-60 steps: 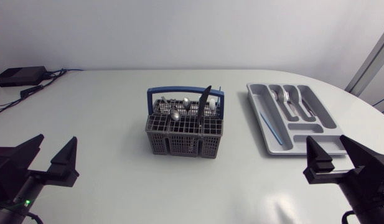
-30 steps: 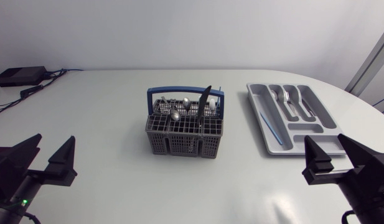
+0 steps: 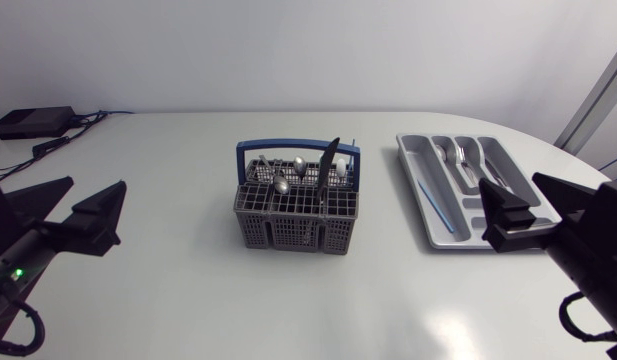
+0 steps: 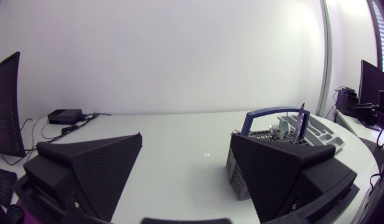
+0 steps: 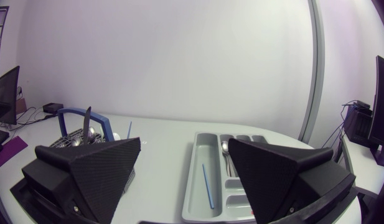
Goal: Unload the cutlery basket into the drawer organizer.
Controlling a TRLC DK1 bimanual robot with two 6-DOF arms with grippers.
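Grey plastic, the basket (image 3: 297, 210) stands mid-table with spoons (image 3: 281, 183) and a tall dark knife (image 3: 329, 160) poking up under its blue handle (image 3: 288, 146). The organizer (image 3: 488, 209) lies well apart, toward your right arm, with some cutlery in it.

Watch the handle: it arches over the slots and could catch a finger coming down. A piece snagged in the grid may drag the light basket up or tip it.

Your left claw (image 3: 96, 185) and right claw (image 3: 510, 186) are both spread wide, holding and touching nothing.
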